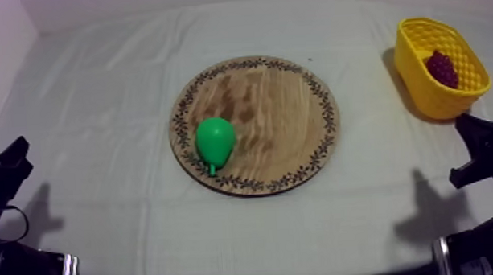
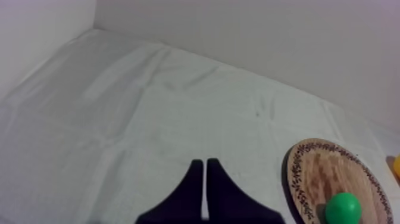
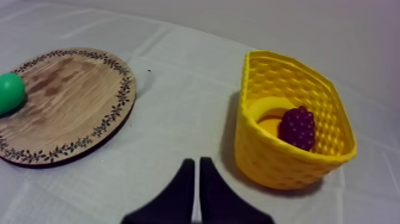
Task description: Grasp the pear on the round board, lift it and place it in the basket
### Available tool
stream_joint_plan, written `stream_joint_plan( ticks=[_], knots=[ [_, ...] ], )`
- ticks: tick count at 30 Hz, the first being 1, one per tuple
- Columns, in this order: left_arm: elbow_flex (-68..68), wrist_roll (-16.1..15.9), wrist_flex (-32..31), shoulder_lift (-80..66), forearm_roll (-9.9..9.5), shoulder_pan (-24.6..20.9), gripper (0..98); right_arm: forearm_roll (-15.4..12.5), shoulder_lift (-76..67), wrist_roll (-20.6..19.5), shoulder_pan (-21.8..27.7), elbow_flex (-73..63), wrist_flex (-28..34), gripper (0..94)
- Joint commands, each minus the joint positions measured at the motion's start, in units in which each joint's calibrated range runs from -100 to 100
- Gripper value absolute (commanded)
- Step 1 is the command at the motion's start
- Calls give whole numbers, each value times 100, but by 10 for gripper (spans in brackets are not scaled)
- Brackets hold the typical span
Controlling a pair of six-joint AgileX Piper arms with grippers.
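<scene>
Grapes (image 1: 442, 68) sit in the yellow basket (image 1: 420, 86), pear (image 1: 215, 139) on board (image 1: 281, 121); left fingers (image 2: 191, 193) and right fingers (image 3: 183, 190) lie together.

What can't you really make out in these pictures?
Right wrist view: the pear is cut off by the picture's edge.
Left wrist view: the yellow basket is a sliver at the edge, its contents cut off.
Top view: the basket floor under the bunch of grapes is hidden by the grapes and the near wall.
Top view: the pear's underside, on the wooden board, is hidden by the pear itself.
</scene>
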Motion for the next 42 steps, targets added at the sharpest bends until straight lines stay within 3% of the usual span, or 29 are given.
stream_joint_plan(
  ticks=[1,42],
  knots=[
    [0,1,-1,0,2,2,1,2,-4,1,3,3,-3,6],
    [0,1,-1,0,2,2,1,2,-4,-87,-3,3,-7,6]
  ],
)
